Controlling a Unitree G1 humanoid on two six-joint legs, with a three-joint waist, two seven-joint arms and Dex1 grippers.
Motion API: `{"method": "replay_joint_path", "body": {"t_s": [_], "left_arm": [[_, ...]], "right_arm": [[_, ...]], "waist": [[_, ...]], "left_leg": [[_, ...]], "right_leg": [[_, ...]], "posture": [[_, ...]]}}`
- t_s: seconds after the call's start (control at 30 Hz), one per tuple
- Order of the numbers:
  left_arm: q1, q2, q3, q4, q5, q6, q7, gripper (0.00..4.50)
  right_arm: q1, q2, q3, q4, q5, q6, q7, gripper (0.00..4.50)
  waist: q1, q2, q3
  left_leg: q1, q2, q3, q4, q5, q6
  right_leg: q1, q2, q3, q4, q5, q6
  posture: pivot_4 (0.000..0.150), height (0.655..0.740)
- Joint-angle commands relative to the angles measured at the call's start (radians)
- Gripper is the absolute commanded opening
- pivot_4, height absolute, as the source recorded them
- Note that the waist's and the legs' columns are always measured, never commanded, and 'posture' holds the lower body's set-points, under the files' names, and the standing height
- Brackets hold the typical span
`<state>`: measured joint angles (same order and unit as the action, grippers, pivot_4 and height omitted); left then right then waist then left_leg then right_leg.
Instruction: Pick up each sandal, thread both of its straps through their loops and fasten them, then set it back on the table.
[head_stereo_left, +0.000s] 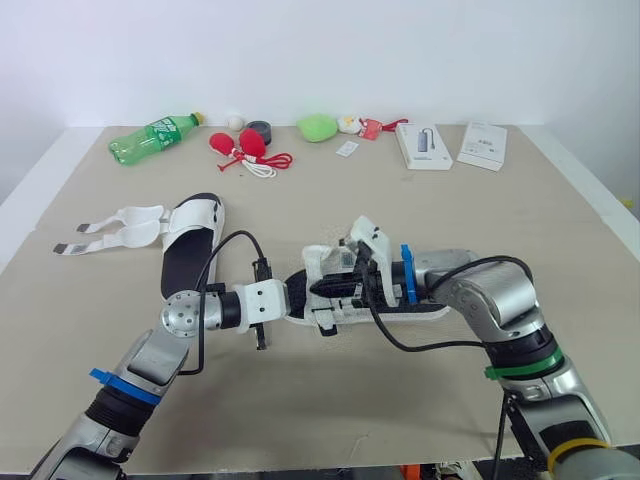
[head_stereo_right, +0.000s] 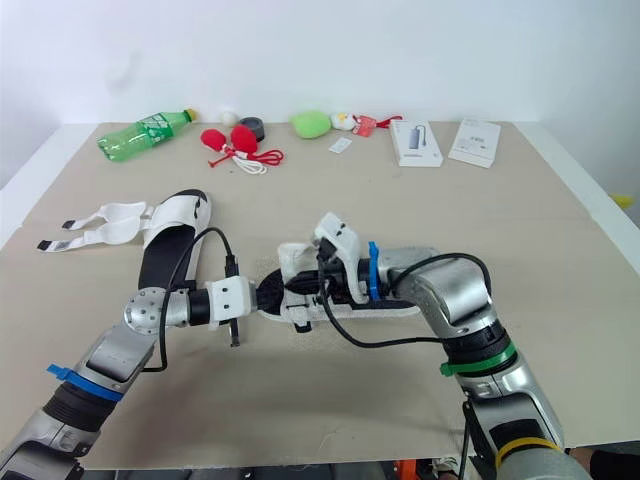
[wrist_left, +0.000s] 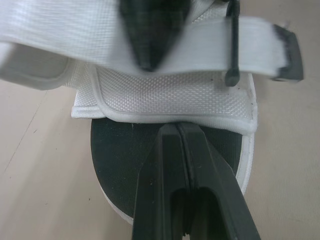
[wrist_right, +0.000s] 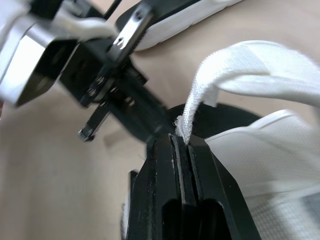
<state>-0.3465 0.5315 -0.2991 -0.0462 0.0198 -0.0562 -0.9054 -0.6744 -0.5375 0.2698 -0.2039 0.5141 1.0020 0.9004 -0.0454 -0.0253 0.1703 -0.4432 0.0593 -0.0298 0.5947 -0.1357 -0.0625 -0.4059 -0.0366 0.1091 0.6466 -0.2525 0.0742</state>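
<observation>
Sandal in work (head_stereo_left: 322, 260): near the middle of the bench (head_stereo_left: 400, 400), closer to the front edge than the far one; sole seemingly resting on the bench, between the two arms
Right fingers (wrist_right: 157, 170): clamped together on a white strap (wrist_right: 240, 65) of this sandal; strap arching up and away from the pinch, free end loose
Left fingers (wrist_left: 160, 165): pressed together, tips at the rim of the white mesh flap over the black footbed; cannot tell whether anything is pinched between them
Second sandal (head_stereo_left: 190, 250): toward the left edge of the bench; both straps (head_stereo_left: 120, 230) splayed open toward that edge, unfastened, apart from both arms
Progress: judged early; one strap in hand, one threaded loop but no closed fastening to be seen
Left to do: fastening the threaded strap and finishing the other one here; setting it down; the whole routine for the second sandal
</observation>
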Motion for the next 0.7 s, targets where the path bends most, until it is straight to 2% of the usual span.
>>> {"method": "replay_joint_path", "body": {"t_s": [0.03,0.2,0.3,0.4,0.43,0.5,0.53,0.57,0.6,0.7], "left_arm": [[0.032,0.009,-0.045,0.045,0.030,0.040,-0.024,0.00],[0.029,0.006,-0.045,0.047,0.031,0.040,-0.022,0.00],[0.029,0.004,-0.045,0.048,0.030,0.040,-0.021,0.00],[0.027,0.001,-0.045,0.051,0.026,0.042,-0.023,0.00],[0.026,-0.001,-0.042,0.053,0.019,0.044,-0.026,0.00],[0.028,-0.003,-0.033,0.055,-0.006,0.056,-0.039,0.00],[0.028,-0.003,-0.029,0.056,-0.022,0.060,-0.051,0.00],[0.029,-0.002,-0.025,0.054,-0.038,0.066,-0.064,0.00],[0.030,0.002,-0.023,0.052,-0.051,0.074,-0.077,0.00],[0.024,0.016,-0.021,0.057,-0.073,0.082,-0.109,0.00]], "right_arm": [[0.015,-0.017,0.022,-0.055,-0.004,-0.032,0.028,0.07],[0.037,-0.042,0.034,-0.087,-0.002,-0.040,0.046,0.07],[0.032,-0.051,0.009,-0.102,0.050,0.021,0.064,0.97],[0.004,-0.050,-0.040,-0.097,0.111,0.059,0.090,2.48],[-0.011,-0.058,-0.072,-0.092,0.145,0.065,0.115,2.82],[-0.031,-0.090,-0.131,-0.088,0.204,0.070,0.171,3.16],[-0.036,-0.108,-0.153,-0.085,0.223,0.066,0.197,3.71],[-0.041,-0.123,-0.172,-0.081,0.239,0.069,0.216,3.87],[-0.048,-0.136,-0.191,-0.075,0.255,0.080,0.226,4.28],[-0.045,-0.202,-0.259,-0.066,0.362,0.174,0.277,4.41]], "waist": [[0.000,0.000,0.000],[0.000,0.000,0.000],[0.000,0.000,0.000],[0.000,0.000,0.000],[0.000,0.000,0.000],[0.000,0.000,0.000],[0.000,0.000,0.000],[0.000,0.000,0.000],[0.000,0.000,0.001],[0.000,0.000,0.001]], "left_leg": [[0.000,0.000,0.000,0.000,0.000,0.000],[0.000,0.000,0.000,0.000,0.000,0.000],[0.000,0.000,0.000,0.000,0.000,0.000],[0.000,0.000,0.000,0.000,0.000,0.000],[0.000,0.000,0.000,0.000,0.000,0.000],[0.000,0.000,0.000,0.000,0.000,0.000],[0.000,0.000,0.000,0.000,0.000,0.000],[0.000,0.000,0.000,0.000,0.000,0.000],[0.000,0.000,0.000,0.000,0.000,0.000],[0.000,0.000,0.000,0.001,0.000,0.000]], "right_leg": [[0.000,0.000,0.000,0.000,0.000,0.000],[0.000,0.000,0.000,0.000,0.000,0.000],[0.000,0.000,0.000,0.000,0.000,0.000],[0.000,0.000,0.000,0.000,0.000,0.000],[0.000,0.000,0.000,0.000,0.000,0.000],[0.000,0.000,0.000,0.000,0.000,0.000],[0.000,0.000,0.000,0.000,0.000,0.000],[0.000,0.000,0.000,0.000,0.000,0.000],[0.001,0.000,0.000,0.000,0.000,0.000],[0.001,0.000,0.000,0.000,0.000,0.000]], "posture": [[0.150,0.7400],[0.150,0.7400],[0.150,0.7400],[0.150,0.7400],[0.150,0.7400],[0.150,0.7400],[0.150,0.7400],[0.150,0.7400],[0.150,0.7400],[0.150,0.7400]]}}
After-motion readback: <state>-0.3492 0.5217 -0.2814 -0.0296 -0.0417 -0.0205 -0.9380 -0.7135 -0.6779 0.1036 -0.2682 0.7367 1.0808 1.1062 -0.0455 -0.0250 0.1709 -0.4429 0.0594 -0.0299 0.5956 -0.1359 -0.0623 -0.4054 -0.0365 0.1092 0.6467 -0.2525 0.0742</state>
